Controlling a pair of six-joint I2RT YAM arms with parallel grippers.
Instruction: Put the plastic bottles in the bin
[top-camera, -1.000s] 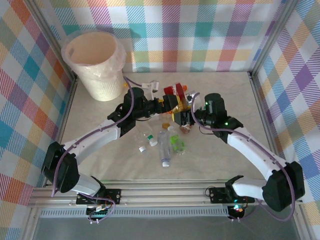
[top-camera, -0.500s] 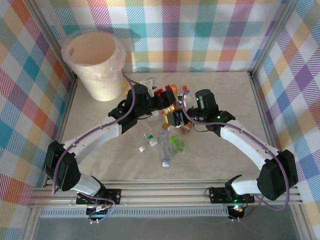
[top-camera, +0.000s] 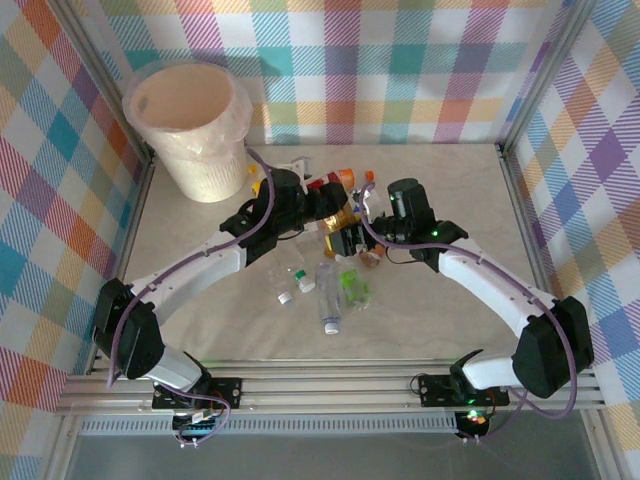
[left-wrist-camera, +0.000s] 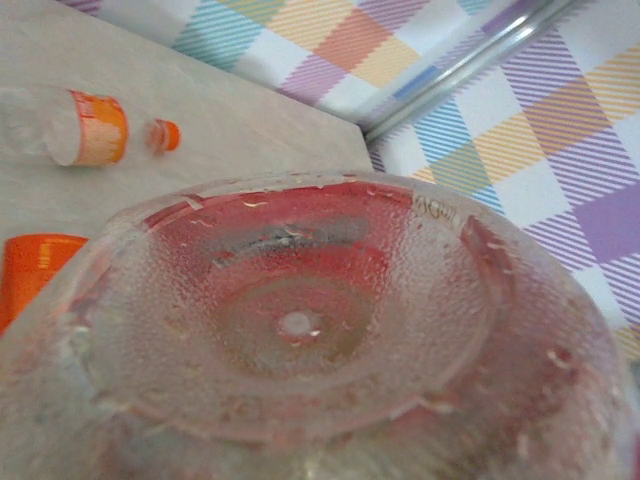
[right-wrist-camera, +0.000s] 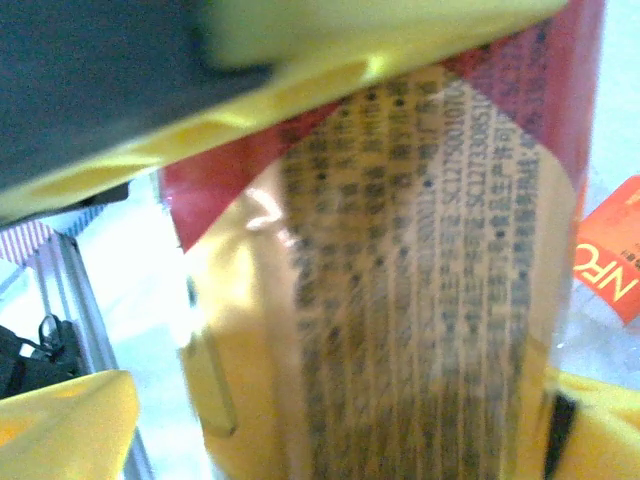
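1. Bin (top-camera: 205, 170): stands upright at the far-left corner of the table (top-camera: 450, 310), with a yellow-capped bottle lying right beside it.
2. Left gripper (top-camera: 322, 198): holds a bottle high above the bottles on the table. In its wrist view the pebbled base of a red-tinted bottle (left-wrist-camera: 300, 320) sits close against the lens. The fingers are hidden, so it cannot be told how wide the jaws stand, but they grip the bottle. An orange-labelled bottle (left-wrist-camera: 85, 127) lies on its side beyond.
3. Loose bottles: a clear bottle (top-camera: 328, 295) and a green bottle (top-camera: 353, 288) lie on the table between the two arms.
4. Right gripper (top-camera: 347, 236): the jaws are spread wide around a red-and-gold labelled bottle (right-wrist-camera: 420, 300). The upper finger (right-wrist-camera: 300, 90) lies against the label. The lower finger (right-wrist-camera: 60, 420) stands clear, so the bottle is not clamped.
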